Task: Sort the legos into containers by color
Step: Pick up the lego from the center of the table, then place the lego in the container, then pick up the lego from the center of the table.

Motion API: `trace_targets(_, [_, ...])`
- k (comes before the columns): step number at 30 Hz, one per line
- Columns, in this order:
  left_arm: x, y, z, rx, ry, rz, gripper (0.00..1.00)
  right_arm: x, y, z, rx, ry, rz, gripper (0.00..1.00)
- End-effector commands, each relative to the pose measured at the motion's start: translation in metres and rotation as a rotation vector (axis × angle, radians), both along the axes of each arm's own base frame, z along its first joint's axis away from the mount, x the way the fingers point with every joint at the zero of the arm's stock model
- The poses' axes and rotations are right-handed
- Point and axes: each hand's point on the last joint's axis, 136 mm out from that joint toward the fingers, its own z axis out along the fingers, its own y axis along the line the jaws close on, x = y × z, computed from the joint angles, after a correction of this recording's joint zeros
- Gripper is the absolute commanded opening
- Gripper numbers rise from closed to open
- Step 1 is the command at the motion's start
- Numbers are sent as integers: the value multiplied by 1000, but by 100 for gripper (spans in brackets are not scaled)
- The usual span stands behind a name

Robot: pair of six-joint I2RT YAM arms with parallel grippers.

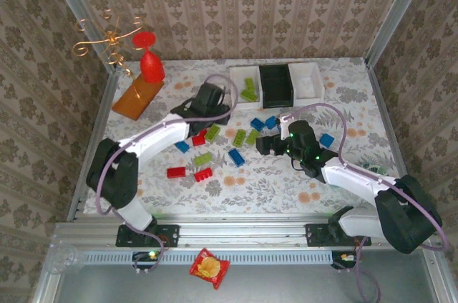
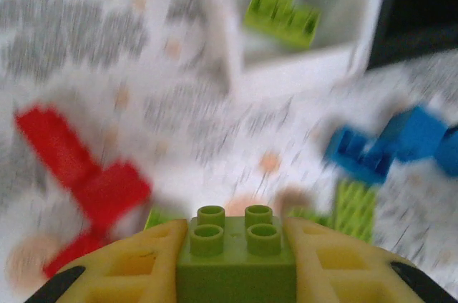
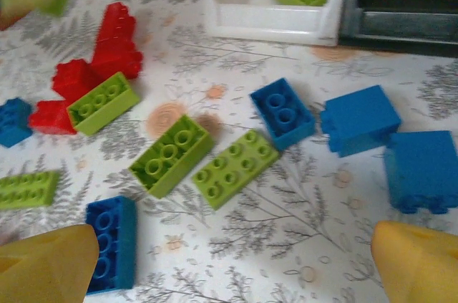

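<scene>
Left gripper [image 2: 236,235] clamped shut on a lime green lego [image 2: 236,267]

Guessing it's bound for the left white bin [image 2: 300,66] just far-right of it, since other green bricks [image 2: 283,6] sit in there. Right gripper [image 3: 232,260] hangs wide open over the blue legos [image 3: 283,113] mid-table, probably lining up its own pick.

The top camera looked steeply down from above and behind the near edge onto the whole floral-patterned surface [image 1: 354,84]. The left wrist camera sat low and very close (its picture blurred), facing the white rectangular plastic bin [image 2: 300,66]. The right wrist camera, slightly farther back, faced that same bin; all three views shared it.
</scene>
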Motion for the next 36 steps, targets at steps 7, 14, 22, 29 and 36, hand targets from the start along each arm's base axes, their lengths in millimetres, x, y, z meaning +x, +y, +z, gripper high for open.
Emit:
trace_targets(7, [90, -55, 7, 112, -97, -89, 36, 3, 5, 15, 38, -41, 8, 99])
trace_targets(14, [148, -64, -14, 185, -108, -38, 43, 1, 1, 22, 35, -59, -5, 99])
trace_targets(22, [149, -71, 21, 211, -115, -79, 64, 0, -6, 25, 17, -69, -23, 99])
trace_targets(29, [41, -31, 9, 127, -57, -137, 71, 0, -13, 28, 4, -83, -54, 99])
trace_targets(36, [-57, 20, -55, 131, 177, -212, 67, 2, -11, 22, 5, -61, -57, 99])
